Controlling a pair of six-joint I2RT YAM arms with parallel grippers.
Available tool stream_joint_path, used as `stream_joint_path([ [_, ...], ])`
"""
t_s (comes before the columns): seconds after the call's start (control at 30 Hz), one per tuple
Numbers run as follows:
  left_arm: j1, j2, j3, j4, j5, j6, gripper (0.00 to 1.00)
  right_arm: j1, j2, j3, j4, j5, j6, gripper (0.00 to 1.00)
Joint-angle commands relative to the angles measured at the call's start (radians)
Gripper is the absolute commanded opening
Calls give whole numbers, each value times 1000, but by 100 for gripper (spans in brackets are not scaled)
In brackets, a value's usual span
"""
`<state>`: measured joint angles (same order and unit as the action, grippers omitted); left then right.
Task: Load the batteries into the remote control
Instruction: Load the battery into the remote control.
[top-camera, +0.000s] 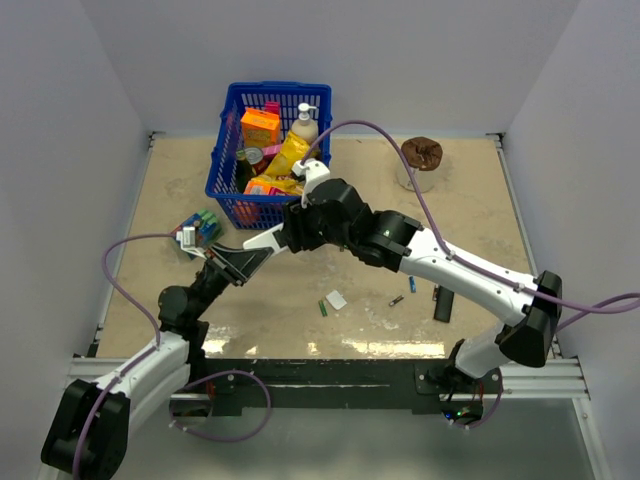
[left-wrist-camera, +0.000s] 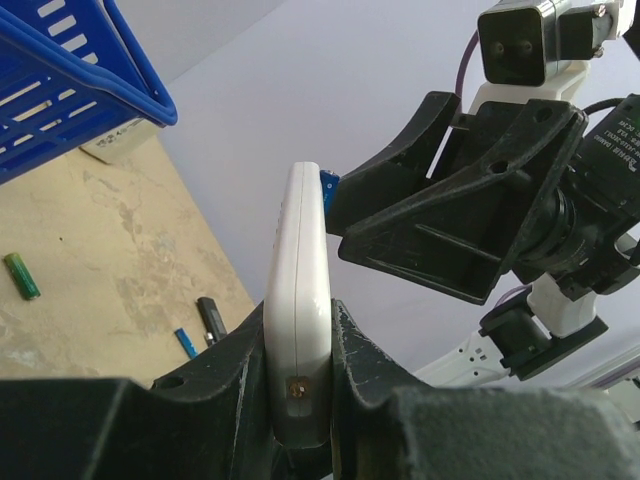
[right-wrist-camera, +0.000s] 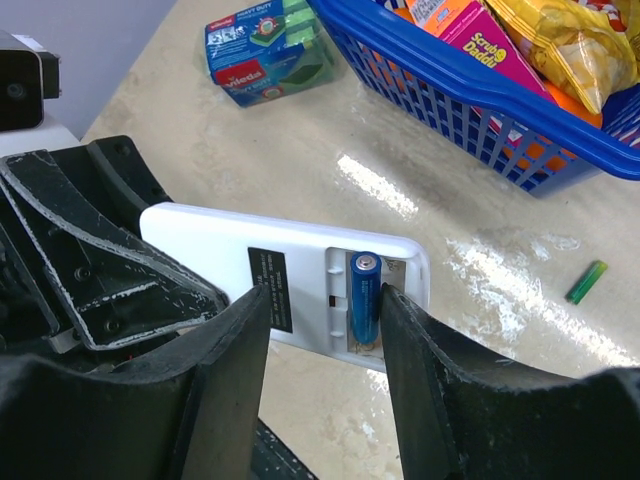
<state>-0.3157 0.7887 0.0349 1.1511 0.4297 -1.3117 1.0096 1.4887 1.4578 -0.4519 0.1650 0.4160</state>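
Left side first: the left gripper (left-wrist-camera: 300, 335) is clenched on one end of the remote (left-wrist-camera: 300, 240), holding it up off the table (top-camera: 480, 210) w/ the back side facing the other arm. One blue battery (right-wrist-camera: 364, 297) sits in the open compartment near the remote's free end (can't tell if it's fully seated or just resting there). The right gripper (right-wrist-camera: 325, 300) is right up at that spot, fingers spread either side of the battery, not squeezing anything afaict. Further right on the table: a green battery (top-camera: 323, 308), the little white cover (top-camera: 336, 299), another blue one (top-camera: 396, 301), then a black remote (top-camera: 441, 303).

What could go wrong imo: the remote's only pinched at one end, so any push from the right fingers could lever it and twist it in the grip, or pop the battery out if it isn't clicked in. There also looks to be room for a 2nd cell, so the right arm would have to go down for a loose one. They're thin and round, easy to roll off or grab crooked. Polarity too, can't read the markings.
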Motion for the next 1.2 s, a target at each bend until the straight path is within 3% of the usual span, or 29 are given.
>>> stream_joint_path([
  [0.0, -11, -39, -257, 213, -17, -73, 0, -8, 38, 68, -146, 44, 1, 53],
  [0.27, -13, -42, -263, 185, -23, -100, 0, -9, 65, 150, -243, 47, -2, 58],
  [0.7, -16, -39, -248, 108, -19, -107, 0, -6, 102, 207, -295, -25, -28, 60],
  [1.17, -16, 69, -242, 200, 15, -121, 0, 0, 128, 245, -312, -50, -82, 60],
])
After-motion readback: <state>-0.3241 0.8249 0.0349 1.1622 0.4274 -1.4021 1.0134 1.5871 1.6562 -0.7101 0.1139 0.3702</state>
